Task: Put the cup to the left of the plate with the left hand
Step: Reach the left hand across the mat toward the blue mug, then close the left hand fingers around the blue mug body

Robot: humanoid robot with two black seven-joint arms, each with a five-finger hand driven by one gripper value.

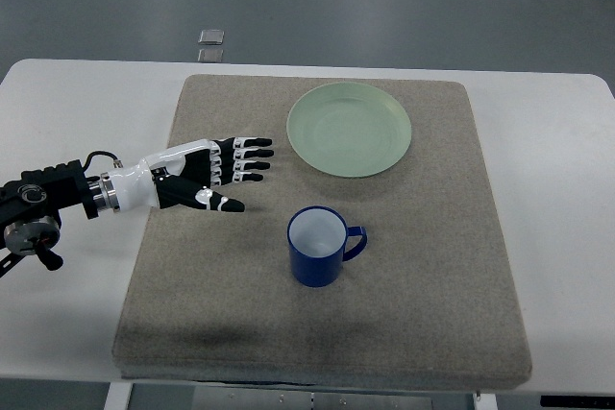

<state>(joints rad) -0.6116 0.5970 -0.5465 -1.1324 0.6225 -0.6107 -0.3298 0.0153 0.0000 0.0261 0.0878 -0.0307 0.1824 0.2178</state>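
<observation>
Blue and upright, the cup stands on the grey mat, a little past my fingertips and nearer to me, its handle turned away from my hand. My left hand hovers flat above the mat, fingers stretched out straight, holding nothing. Beyond my fingertips lies the pale green plate, apart from the cup. White counter shows around the mat.

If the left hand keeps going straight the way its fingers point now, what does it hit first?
Probably the green plate. The left hand is open, fingers pointing right and slightly away, toward the plate's left rim. The blue cup sits nearer the robot, off that line. Hand height is unclear, so it might pass above.
</observation>
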